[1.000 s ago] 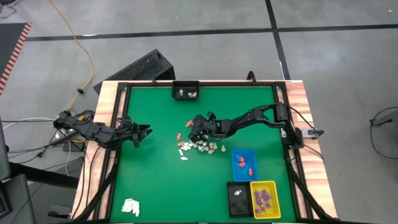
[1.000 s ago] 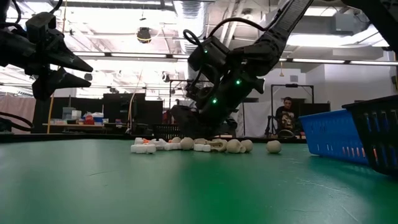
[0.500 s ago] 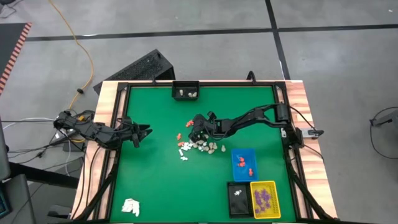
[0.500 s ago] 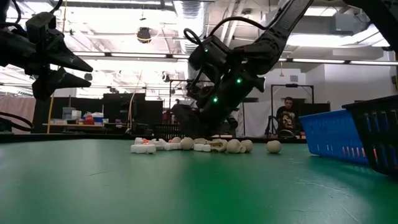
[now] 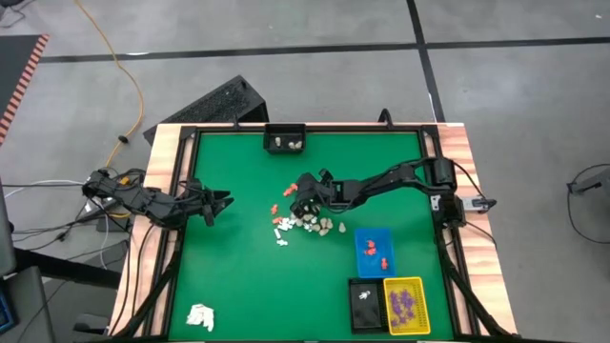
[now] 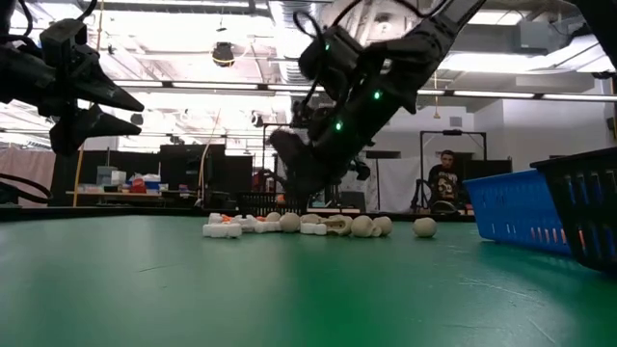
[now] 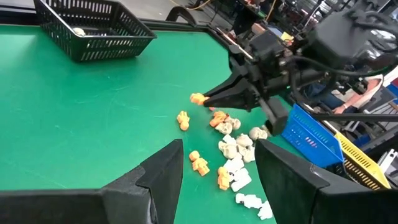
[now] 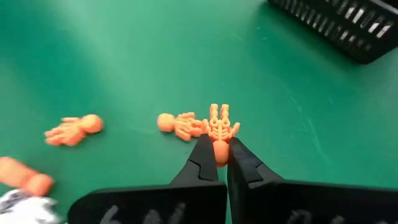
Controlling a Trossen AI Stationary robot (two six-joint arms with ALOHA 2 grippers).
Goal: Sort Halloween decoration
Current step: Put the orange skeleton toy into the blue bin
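The Halloween decoration pieces lie in a loose pile (image 5: 305, 225) mid-table, orange, white and cream (image 7: 230, 143). My right gripper (image 5: 297, 201) hangs just above the pile's far-left side, shut on one orange skeleton piece (image 8: 219, 126), which also shows at its tip in the left wrist view (image 7: 198, 98). Two more orange skeletons (image 8: 179, 124) (image 8: 73, 129) lie flat on the green mat beneath it. My left gripper (image 5: 225, 200) waits open over the table's left part, with nothing between its fingers (image 7: 217, 168). My right gripper pinches the orange skeleton's rounded head end (image 8: 219, 151) between its two fingertips. The fingers slant down from the table's right side. The ribs and limbs (image 8: 219, 118) stick out beyond the tips, and the piece hangs clear of the mat.
A blue tray (image 5: 374, 251) with orange pieces, a black tray (image 5: 362, 304) and a yellow tray (image 5: 406, 305) with purple pieces stand at the near right. A black basket (image 5: 284, 139) sits at the far edge. A white wad (image 5: 200, 316) lies near left.
My right gripper has risen from the pile, most of the way in the last half second. The pile's other pieces lie where they were.
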